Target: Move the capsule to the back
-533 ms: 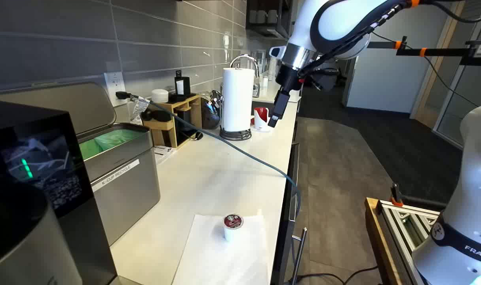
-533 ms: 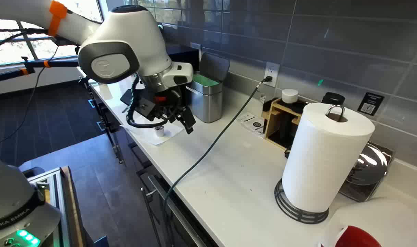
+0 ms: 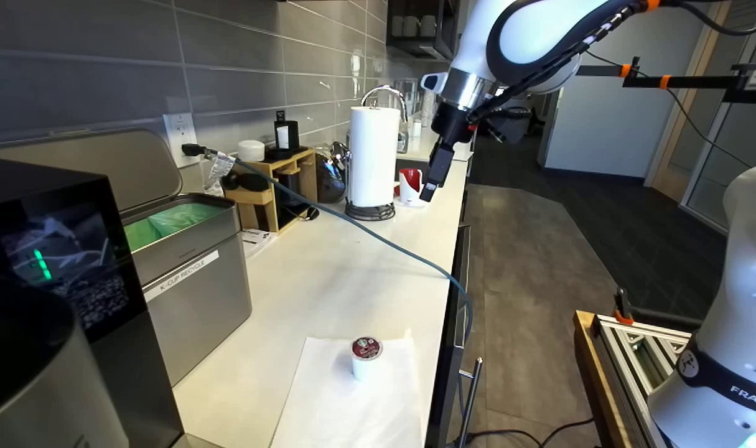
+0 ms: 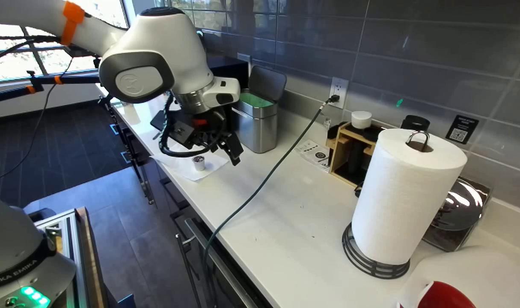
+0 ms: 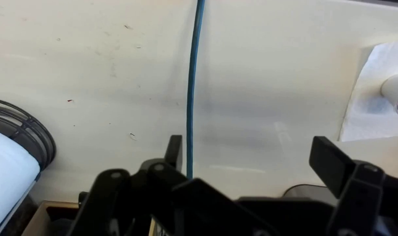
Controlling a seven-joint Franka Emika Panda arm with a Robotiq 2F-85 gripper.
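Capsule resting ungrasped near the front edge of the table. It stands upright on a paper sheet, nearer that edge than the wall edge. The fingers are spread wide, nothing held between them, and hang above the table well apart from the capsule. Progress (judged): no part of the transfer appears done; reaching, grasping, carrying and release remain, if "back" means the wall edge, which the views do not settle. Counts: one capsule; one paper sheet; two fingers; one towel roll on one wire stand; one lidded bin and one wooden organiser toward the wall edge; one cable running over the table between both edges.
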